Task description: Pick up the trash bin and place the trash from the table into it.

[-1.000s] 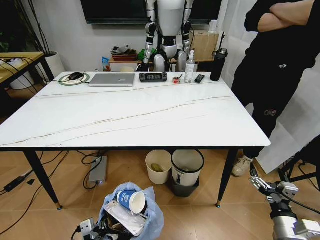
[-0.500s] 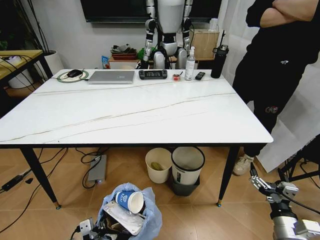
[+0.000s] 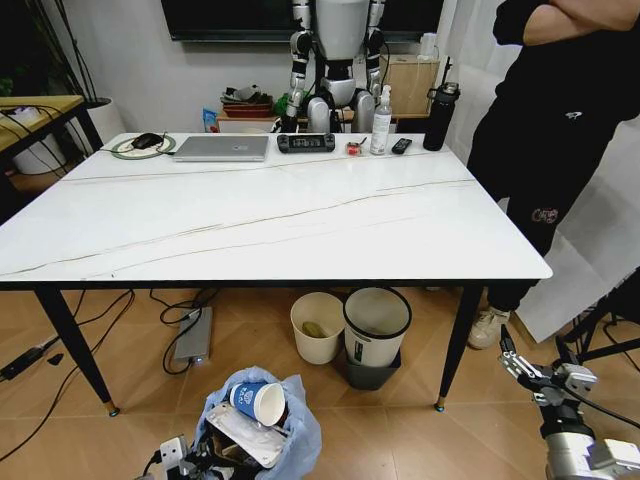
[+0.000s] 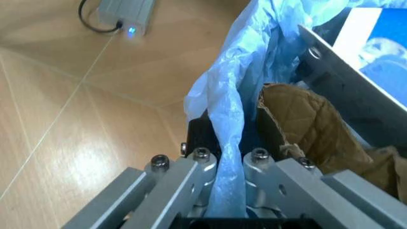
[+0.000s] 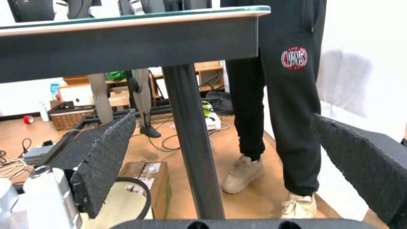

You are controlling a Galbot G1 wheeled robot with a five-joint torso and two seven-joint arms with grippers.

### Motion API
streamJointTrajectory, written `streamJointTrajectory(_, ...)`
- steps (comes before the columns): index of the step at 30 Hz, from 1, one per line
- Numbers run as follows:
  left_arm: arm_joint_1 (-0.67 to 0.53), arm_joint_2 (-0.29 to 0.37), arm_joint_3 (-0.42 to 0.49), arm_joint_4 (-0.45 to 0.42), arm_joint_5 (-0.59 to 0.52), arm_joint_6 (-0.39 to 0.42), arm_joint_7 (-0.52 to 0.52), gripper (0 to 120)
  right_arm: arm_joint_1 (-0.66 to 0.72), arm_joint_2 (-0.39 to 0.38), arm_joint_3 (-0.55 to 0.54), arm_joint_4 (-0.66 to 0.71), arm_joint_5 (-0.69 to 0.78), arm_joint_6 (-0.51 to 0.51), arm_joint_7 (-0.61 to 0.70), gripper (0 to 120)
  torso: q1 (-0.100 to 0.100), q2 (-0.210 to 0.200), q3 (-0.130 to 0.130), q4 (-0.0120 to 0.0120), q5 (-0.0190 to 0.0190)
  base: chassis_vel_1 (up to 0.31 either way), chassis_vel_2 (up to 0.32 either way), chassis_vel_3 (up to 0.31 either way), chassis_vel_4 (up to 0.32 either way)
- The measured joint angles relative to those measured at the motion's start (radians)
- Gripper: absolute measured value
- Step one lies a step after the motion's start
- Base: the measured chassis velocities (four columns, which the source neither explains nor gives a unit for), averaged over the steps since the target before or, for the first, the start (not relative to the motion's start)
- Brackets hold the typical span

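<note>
The trash bin (image 3: pixel 300 432), lined with a crinkled light-blue bag, is held above the floor in front of the table (image 3: pixel 260 220). It holds trash: a blue-white paper cup (image 3: pixel 260 402), brown cardboard (image 4: pixel 305 124) and a flat white piece (image 3: pixel 245 432). My left gripper (image 3: pixel 185 462) is low beside the bin. In the left wrist view it (image 4: pixel 226 191) is shut on the bag's bunched rim (image 4: pixel 222 119). My right gripper (image 3: pixel 512 365) is just below tabletop height beside the table's front right leg (image 5: pixel 190 143). Its pads (image 5: pixel 105 157) stand wide open with nothing between them.
A cream bin (image 3: pixel 316 327) and a white bin with a dark base (image 3: pixel 375 335) stand under the table. A laptop (image 3: pixel 222 148), a game controller (image 3: pixel 306 142) and bottles line the far edge. A person (image 3: pixel 560 150) stands at the right. A power strip (image 3: pixel 195 335) and cables lie on the floor.
The whole picture has shifted a little, so the head camera moved. The bin and left gripper have sunk a little, and the right gripper keeps its place; the left stays shut on the bag.
</note>
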Motion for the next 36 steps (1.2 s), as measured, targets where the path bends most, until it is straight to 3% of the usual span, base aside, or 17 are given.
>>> streamJointTrajectory(2, -0.005, 0.0, -0.001, 0.01, -0.001, 0.0, 0.0, 0, 0.0, 0.0, 0.0, 0.0, 0.0, 0.0, 0.0, 100, -0.001, -0.003, -0.001, 0.0, 0.0, 0.0, 0.0, 0.0, 0.0)
streamJointTrajectory(7, -0.11, 0.022, -0.014, 0.145, -0.016, 0.01, -0.001, 0, 0.0, 0.0, 0.0, 0.0, 0.0, 0.0, 0.0, 100, -0.017, -0.041, -0.023, -0.0002, -0.0001, 0.0, 0.0, 0.0, 0.0)
streamJointTrajectory(14, -0.197, 0.039, -0.024, 0.258, -0.016, 0.007, 0.01, 0, 0.0, 0.0, 0.0, 0.0, 0.0, 0.0, 0.0, 100, -0.029, -0.07, -0.041, 0.0, -0.0002, 0.0, 0.0, 0.0, 0.0)
streamJointTrajectory(29, -0.308, 0.033, -0.022, 0.419, 0.019, -0.026, 0.036, 0, 0.0, 0.0, 0.0, 0.0, 0.0, 0.0, 0.0, 100, -0.053, -0.13, -0.077, 0.0, -0.0002, 0.0, 0.0, 0.0, 0.0)
streamJointTrajectory(36, -0.343, 0.031, -0.023, 0.502, 0.049, -0.084, 0.051, 0, 0.0, 0.0, 0.0, 0.0, 0.0, 0.0, 0.0, 100, -0.059, -0.147, -0.089, 0.0001, 0.0, 0.0, 0.0, 0.0, 0.0)
